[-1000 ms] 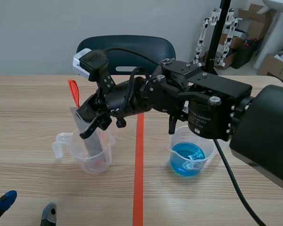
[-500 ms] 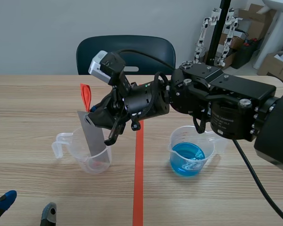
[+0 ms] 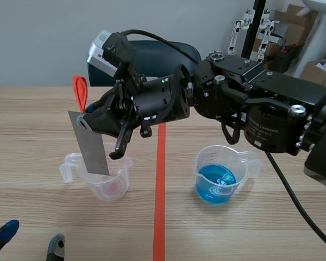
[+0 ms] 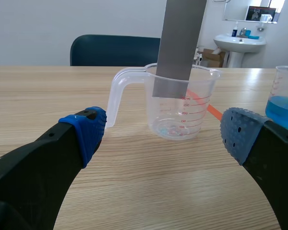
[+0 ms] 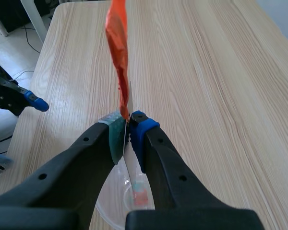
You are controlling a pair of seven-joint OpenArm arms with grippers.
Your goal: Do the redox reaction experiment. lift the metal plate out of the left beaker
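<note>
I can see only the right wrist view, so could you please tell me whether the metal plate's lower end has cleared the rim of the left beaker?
Observer: Not quite; in the left wrist view the metal plate ends below the rim of the left beaker, well above its floor.
Operator: Thank you. Where is the left pincer?
Observer: The left pincer is open, low at the near side of that beaker, holding nothing.
Operator: And the other beaker?
Observer: The beaker of blue liquid stands across the orange-red tape line, apart from the plate.
</note>
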